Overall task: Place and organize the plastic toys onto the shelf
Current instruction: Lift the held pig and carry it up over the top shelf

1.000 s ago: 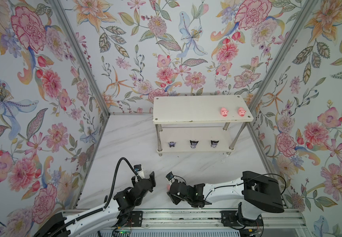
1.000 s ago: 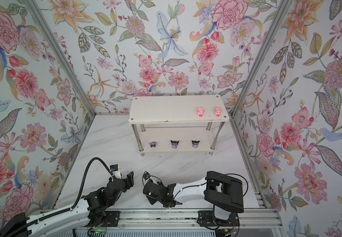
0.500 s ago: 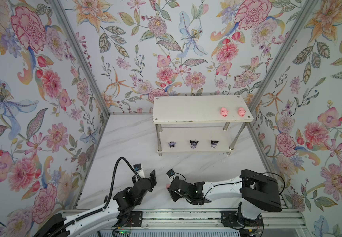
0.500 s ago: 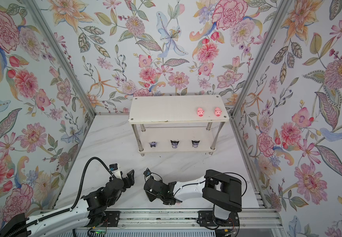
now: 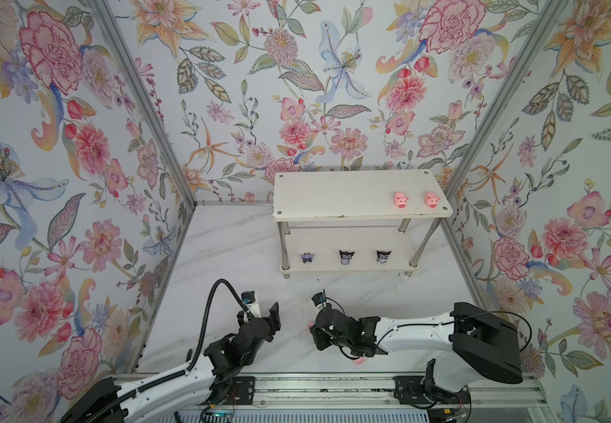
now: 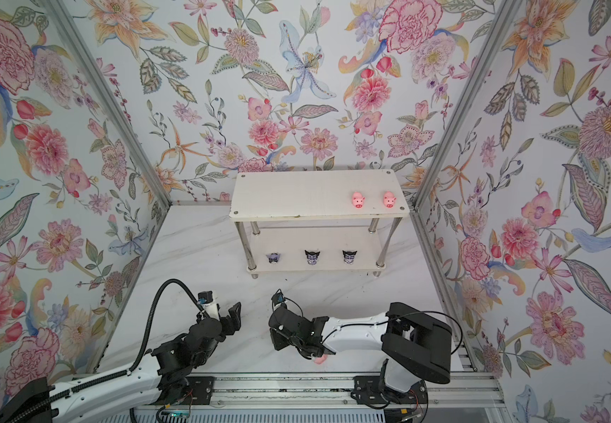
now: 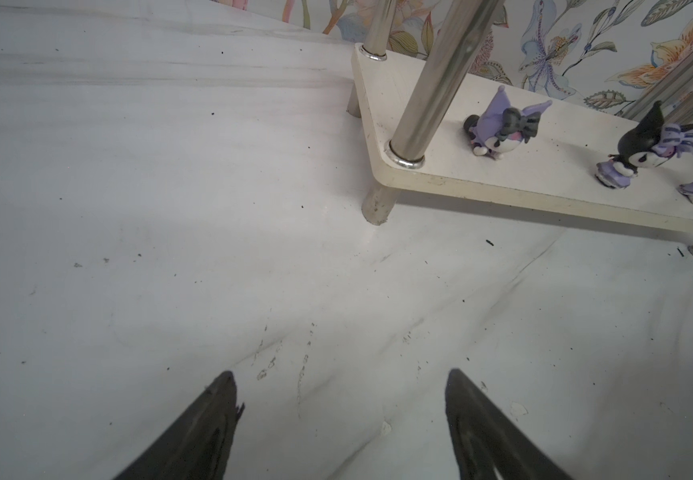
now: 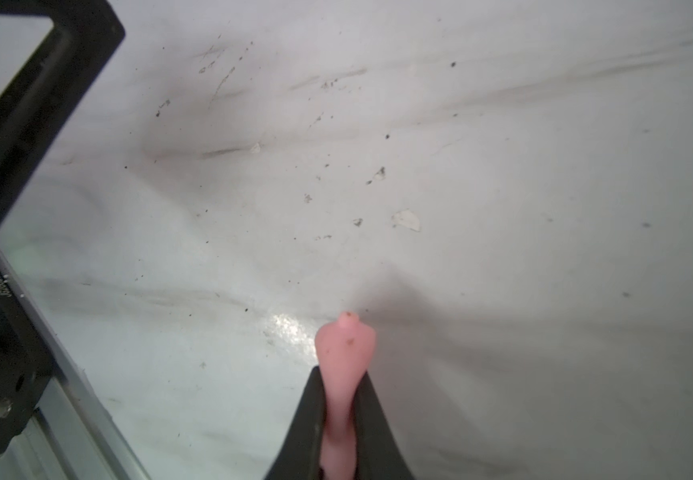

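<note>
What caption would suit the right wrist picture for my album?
Right gripper pinching a pink toy over the scuffed white table.

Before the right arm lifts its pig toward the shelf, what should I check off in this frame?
1. Right gripper shut on pig: ok, though the pig looks squeezed thin.
2. Left gripper open, empty, apart from the right arm: ok.
3. Free room on top board, left of the two pigs: ok.
4. Three figurines in a row on lower board: ok.
5. Loose pig by the right arm, clear of the lift: cannot tell.
</note>
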Action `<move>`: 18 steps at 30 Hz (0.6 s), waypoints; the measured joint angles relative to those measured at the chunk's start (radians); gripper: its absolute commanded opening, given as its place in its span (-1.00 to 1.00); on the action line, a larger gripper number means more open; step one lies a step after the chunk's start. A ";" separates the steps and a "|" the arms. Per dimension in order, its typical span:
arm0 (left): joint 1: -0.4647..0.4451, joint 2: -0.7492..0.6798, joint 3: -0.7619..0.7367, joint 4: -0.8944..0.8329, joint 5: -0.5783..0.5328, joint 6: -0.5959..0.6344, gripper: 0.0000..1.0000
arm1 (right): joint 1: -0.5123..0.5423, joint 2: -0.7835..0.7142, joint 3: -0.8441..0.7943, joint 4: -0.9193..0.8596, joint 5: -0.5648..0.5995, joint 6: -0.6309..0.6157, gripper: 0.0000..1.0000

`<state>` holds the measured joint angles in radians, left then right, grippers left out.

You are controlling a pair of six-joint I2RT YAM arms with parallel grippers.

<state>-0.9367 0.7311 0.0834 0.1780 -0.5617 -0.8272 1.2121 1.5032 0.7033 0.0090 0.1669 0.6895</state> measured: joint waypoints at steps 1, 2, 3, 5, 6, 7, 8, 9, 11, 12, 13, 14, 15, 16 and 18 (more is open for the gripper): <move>0.000 0.003 0.000 0.008 0.000 0.011 0.61 | -0.012 -0.035 0.013 -0.046 0.010 0.000 -0.74; 0.000 0.006 0.000 0.017 0.000 0.024 0.61 | -0.029 -0.074 0.031 -0.097 0.022 0.000 -0.73; 0.000 0.008 0.000 0.027 0.000 0.037 0.61 | -0.048 -0.120 0.056 -0.158 0.035 0.000 -0.71; 0.000 0.012 0.000 0.043 0.001 0.064 0.61 | -0.085 -0.198 0.113 -0.266 0.060 0.000 -0.70; 0.000 0.014 0.000 0.052 0.002 0.081 0.61 | -0.109 -0.240 0.160 -0.333 0.077 0.000 -0.68; 0.000 0.017 0.000 0.060 0.002 0.094 0.61 | -0.125 -0.267 0.196 -0.376 0.086 0.000 -0.68; 0.000 0.018 0.000 0.069 0.005 0.111 0.62 | -0.147 -0.298 0.249 -0.433 0.101 -0.001 -0.68; 0.000 0.020 0.000 0.078 0.007 0.126 0.62 | -0.166 -0.322 0.303 -0.484 0.112 -0.001 -0.69; 0.001 0.022 0.000 0.097 0.011 0.154 0.63 | -0.188 -0.351 0.399 -0.567 0.137 -0.005 -0.69; 0.001 0.022 0.000 0.107 0.016 0.168 0.62 | -0.194 -0.359 0.448 -0.605 0.150 -0.008 -0.69; 0.001 0.022 -0.001 0.118 0.024 0.181 0.63 | -0.196 -0.362 0.486 -0.636 0.163 -0.011 -0.70; 0.001 0.022 -0.001 0.132 0.033 0.196 0.63 | -0.199 -0.362 0.536 -0.676 0.178 -0.018 -0.70; 0.002 0.022 -0.002 0.147 0.039 0.212 0.63 | -0.201 -0.359 0.581 -0.711 0.192 -0.026 -0.70; 0.003 0.022 -0.003 0.157 0.042 0.225 0.63 | -0.203 -0.354 0.620 -0.740 0.203 -0.032 -0.70; 0.006 0.022 -0.007 0.177 0.053 0.258 0.63 | -0.208 -0.333 0.714 -0.799 0.230 -0.055 -0.71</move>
<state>-0.9310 0.7528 0.0765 0.3553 -0.5083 -0.5690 1.0046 1.1698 1.4170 -0.7902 0.3965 0.6350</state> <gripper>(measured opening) 0.813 0.149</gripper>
